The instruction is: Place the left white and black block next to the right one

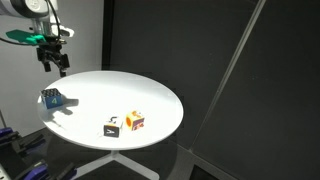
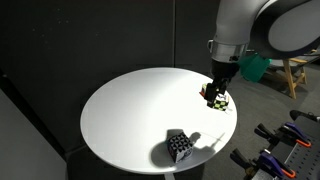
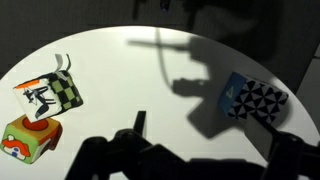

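Note:
The left white and black block (image 1: 52, 99) is a small cube with a triangle-patterned face and a blue face, near the table's left edge. It also shows in the other exterior view (image 2: 180, 146) and at the right of the wrist view (image 3: 252, 100). The right one (image 1: 112, 127), with a white top and a black side, sits near the front edge; the wrist view shows it at the left (image 3: 50, 92). My gripper (image 1: 55, 62) hangs open and empty well above the table, above and behind the triangle-patterned block. In an exterior view the gripper (image 2: 218, 88) partly covers the right one (image 2: 222, 101).
An orange, red and yellow cube (image 1: 134, 121) stands right beside the white-topped cube, also in the wrist view (image 3: 32, 138). All sit on a round white table (image 1: 150, 95) before dark curtains. Equipment stands beside the table (image 2: 285, 140).

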Tool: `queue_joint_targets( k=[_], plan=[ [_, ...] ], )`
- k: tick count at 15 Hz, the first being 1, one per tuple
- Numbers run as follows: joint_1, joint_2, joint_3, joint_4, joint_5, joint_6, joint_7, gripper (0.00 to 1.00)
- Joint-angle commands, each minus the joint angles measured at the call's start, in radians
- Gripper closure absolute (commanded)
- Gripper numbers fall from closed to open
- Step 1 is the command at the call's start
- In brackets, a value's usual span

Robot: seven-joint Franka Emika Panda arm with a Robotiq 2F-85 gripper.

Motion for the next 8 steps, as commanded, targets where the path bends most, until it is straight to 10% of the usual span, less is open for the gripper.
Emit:
queue_joint_targets(
  k=[1, 8],
  plan=[
    [0.028, 0.019, 0.016, -0.019, -0.001, 0.012, 0.032, 0.00],
    [0.066, 0.038, 0.011, -0.018, 0.018, -0.002, -0.005, 0.00]
  ],
)
